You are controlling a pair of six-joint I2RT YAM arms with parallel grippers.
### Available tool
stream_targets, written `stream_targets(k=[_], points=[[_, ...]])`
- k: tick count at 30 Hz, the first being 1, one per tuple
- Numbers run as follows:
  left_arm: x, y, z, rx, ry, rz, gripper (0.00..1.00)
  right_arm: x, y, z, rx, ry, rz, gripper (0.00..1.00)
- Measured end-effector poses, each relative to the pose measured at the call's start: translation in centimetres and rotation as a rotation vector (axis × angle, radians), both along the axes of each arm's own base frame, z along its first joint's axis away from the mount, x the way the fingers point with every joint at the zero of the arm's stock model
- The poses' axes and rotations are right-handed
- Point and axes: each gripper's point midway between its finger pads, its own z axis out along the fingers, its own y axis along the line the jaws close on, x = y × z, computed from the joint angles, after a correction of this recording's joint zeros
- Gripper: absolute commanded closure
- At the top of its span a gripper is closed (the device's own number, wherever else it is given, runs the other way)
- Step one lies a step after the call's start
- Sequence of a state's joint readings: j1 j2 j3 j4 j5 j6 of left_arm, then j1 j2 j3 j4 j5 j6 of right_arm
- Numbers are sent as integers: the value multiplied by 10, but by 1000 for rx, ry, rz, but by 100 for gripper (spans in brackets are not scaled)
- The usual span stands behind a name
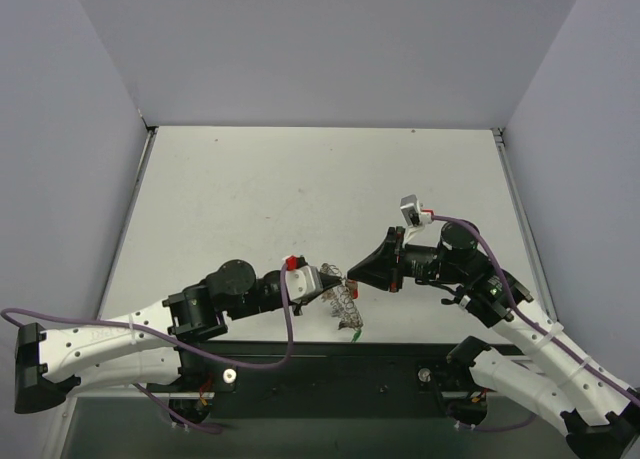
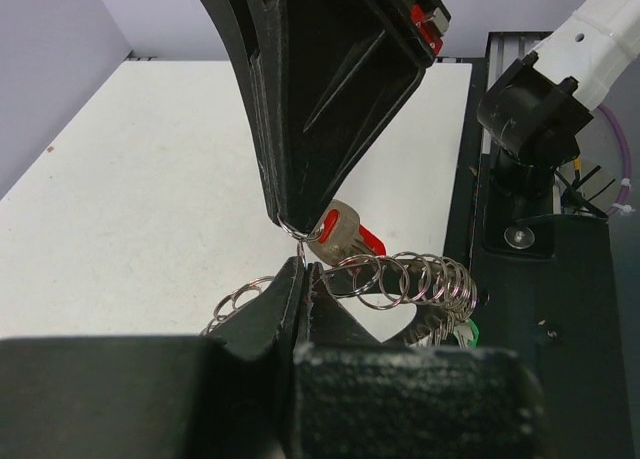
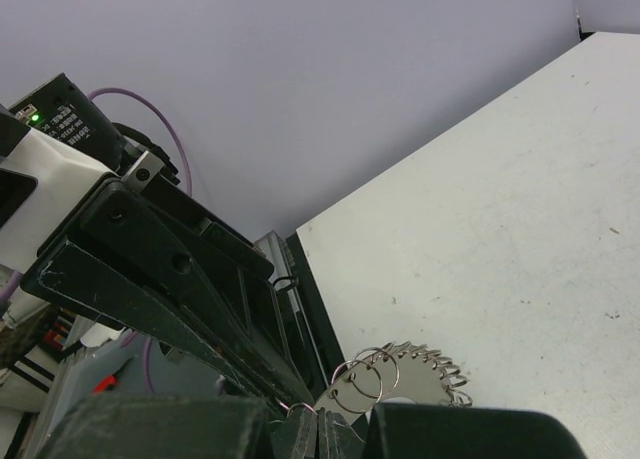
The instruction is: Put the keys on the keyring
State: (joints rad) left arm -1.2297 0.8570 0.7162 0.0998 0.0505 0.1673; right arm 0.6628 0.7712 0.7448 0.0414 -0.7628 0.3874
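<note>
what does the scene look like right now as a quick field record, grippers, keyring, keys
left gripper: shut, pinching the large silvery metal keyring with a frill of small loops
right gripper: shut, its tip on the wire loop of the small key with a red plastic head
gripper tips: almost meeting, over the near part of the white table
red key: right beside the keyring's rim, apparently not threaded on yet
small green key: hanging below the keyring

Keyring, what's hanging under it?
A bit of a green key pokes out below the keyring. Its loops cover the rest, so whether more keys hang there cannot be seen.
</note>
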Motion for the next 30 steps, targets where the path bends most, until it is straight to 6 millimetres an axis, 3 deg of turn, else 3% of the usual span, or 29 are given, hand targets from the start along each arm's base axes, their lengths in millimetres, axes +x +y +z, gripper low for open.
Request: stream_targets(k=[30], points=[[-9,4,10,-49,2,-40,100,-4,3,6,16,-4,29,100]])
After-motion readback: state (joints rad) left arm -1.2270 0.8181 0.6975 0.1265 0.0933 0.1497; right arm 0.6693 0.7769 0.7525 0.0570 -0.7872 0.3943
